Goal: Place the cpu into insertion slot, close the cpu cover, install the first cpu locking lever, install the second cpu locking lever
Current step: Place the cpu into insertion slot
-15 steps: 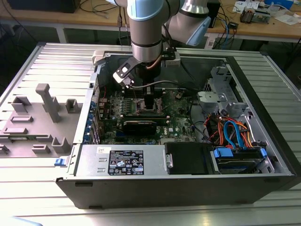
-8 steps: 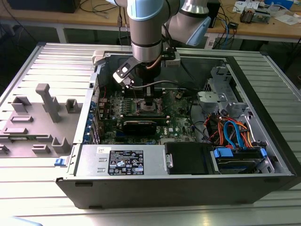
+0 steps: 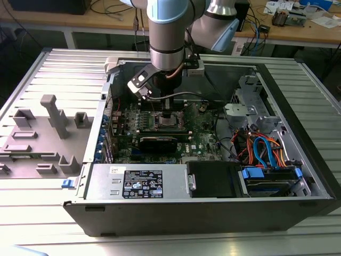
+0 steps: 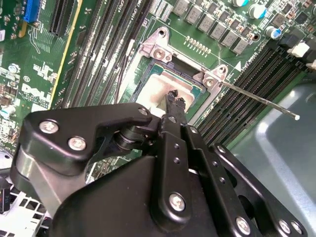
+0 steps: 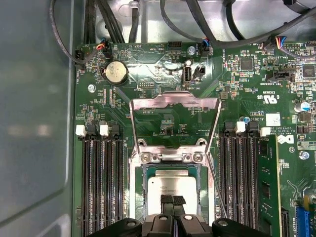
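Your cpu (image 5: 173,183) sits flat in insertion slot (image 5: 139,190); cpu cover (image 5: 174,100) stands open; hand (image 5: 173,200) closed, empty, over chip top; chip likely light, rigid, slick, underside fragile; grip opposite edges only.

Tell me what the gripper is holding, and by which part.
Nothing: the gripper has its jaws shut over the cpu, which lies in the insertion slot.

arm (image 3: 168,26): comes in from above, last link vertical | wrist (image 3: 166,57): points straight down | gripper (image 3: 168,114): hangs low under the wrist | fingers (image 5: 167,200): drawn together, tips side by side in both wrist views
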Robot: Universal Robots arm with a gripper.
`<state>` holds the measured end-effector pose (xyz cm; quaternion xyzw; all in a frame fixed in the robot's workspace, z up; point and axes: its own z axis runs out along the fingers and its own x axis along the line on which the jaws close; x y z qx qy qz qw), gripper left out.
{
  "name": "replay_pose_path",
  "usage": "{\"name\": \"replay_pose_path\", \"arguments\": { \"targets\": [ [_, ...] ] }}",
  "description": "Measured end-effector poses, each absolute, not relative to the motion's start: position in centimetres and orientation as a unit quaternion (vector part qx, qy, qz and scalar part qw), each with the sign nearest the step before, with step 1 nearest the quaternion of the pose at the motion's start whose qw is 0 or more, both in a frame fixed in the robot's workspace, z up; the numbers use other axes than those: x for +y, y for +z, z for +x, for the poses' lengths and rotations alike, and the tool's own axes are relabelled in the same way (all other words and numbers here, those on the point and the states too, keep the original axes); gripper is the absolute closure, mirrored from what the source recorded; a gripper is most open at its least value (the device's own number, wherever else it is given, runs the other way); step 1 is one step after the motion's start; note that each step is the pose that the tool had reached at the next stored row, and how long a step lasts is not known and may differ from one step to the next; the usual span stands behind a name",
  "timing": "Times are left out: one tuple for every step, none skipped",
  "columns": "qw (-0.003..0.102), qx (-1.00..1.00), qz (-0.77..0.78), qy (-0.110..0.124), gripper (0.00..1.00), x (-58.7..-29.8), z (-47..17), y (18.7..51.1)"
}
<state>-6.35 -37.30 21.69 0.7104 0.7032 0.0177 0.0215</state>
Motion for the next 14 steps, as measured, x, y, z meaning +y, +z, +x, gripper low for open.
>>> {"name": "replay_pose_path", "arguments": {
  "targets": [
    [0.021,0.703,0.71,0.018,0.89,-37.3,-6.34,21.66],
    [0.021,0.706,0.708,0.018,0.89,-37.29,-6.3,21.56],
    [0.021,0.711,0.702,0.018,0.89,-37.3,-6.29,21.47],
    [0.021,0.716,0.697,0.018,0.89,-37.29,-6.26,21.37],
    [0.021,0.719,0.695,0.017,0.89,-37.3,-6.23,21.32],
    [0.021,0.721,0.693,0.017,0.89,-37.3,-6.22,21.28],
    [0.021,0.722,0.691,0.017,0.89,-37.3,-6.22,21.27],
    [0.021,0.722,0.691,0.017,0.89,-37.3,-6.22,21.26],
    [0.021,0.722,0.691,0.017,0.89,-37.29,-6.21,21.21],
    [0.021,0.722,0.691,0.017,0.89,-37.29,-6.2,21.15],
    [0.021,0.722,0.691,0.017,0.89,-37.3,-6.16,20.99],
    [0.021,0.722,0.691,0.017,0.89,-37.3,-6.13,20.86],
    [0.021,0.722,0.691,0.017,0.89,-37.29,-6.09,20.78],
    [0.021,0.722,0.691,0.017,0.89,-37.29,-6.08,20.73]
  ]
}}
